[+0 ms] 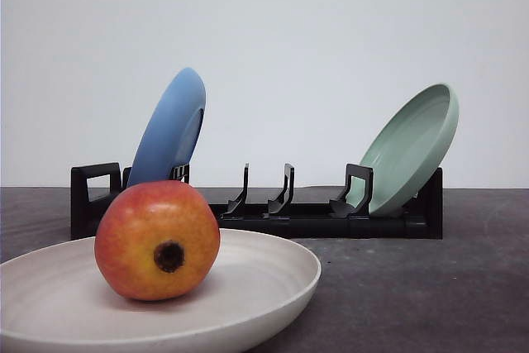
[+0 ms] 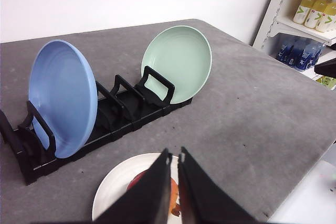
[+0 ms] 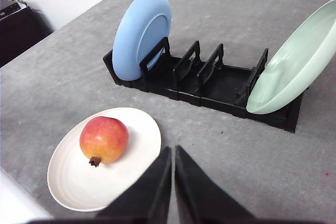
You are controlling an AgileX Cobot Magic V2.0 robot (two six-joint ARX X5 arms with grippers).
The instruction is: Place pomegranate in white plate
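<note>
The pomegranate (image 1: 157, 240) is red blending to yellow-orange, with its dark calyx facing the front camera. It rests inside the white plate (image 1: 273, 274), which lies flat on the table near the front left. From the right wrist I see the pomegranate (image 3: 104, 139) on the white plate (image 3: 142, 140), off to one side of my right gripper (image 3: 172, 151), whose black fingers are shut with nothing between them. My left gripper (image 2: 175, 157) hovers above the white plate (image 2: 115, 184), also shut and holding nothing; its fingers cover most of the pomegranate (image 2: 137, 180).
A black dish rack (image 1: 314, 217) stands behind the white plate. A blue plate (image 1: 169, 130) leans in its left end and a pale green plate (image 1: 413, 146) in its right end. Shelves with bottles (image 2: 310, 19) stand beyond the table edge.
</note>
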